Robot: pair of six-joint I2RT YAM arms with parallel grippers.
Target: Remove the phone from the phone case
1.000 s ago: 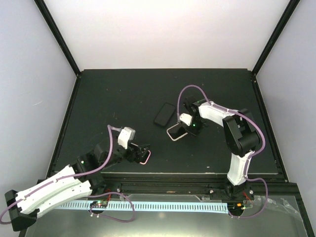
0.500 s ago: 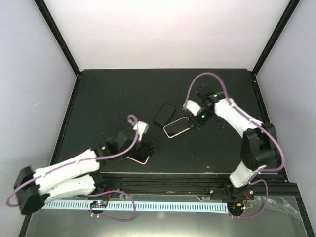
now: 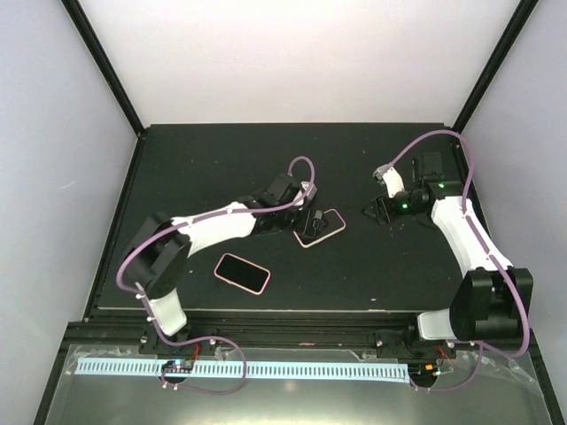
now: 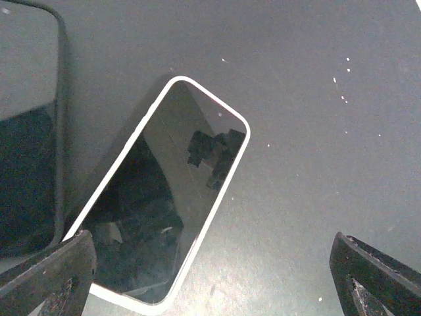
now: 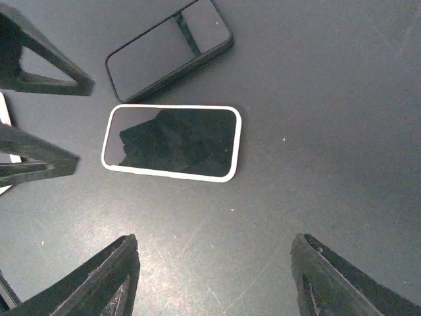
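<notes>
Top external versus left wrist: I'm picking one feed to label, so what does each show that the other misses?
Only the top external shows the pink-rimmed phone near the front edge and the right fingers, open. Only the left wrist shows the edge of a dark phone beside the white-rimmed phone; from above I cannot make it out. Both show the white-rimmed phone flat, with the left fingers open above it.

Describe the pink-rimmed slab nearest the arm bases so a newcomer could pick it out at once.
On the black table, look along the near edge, left of centre. The pink-rimmed slab lies there alone. The white-rimmed slab and the dark phone sit side by side farther back, mid-table.
</notes>
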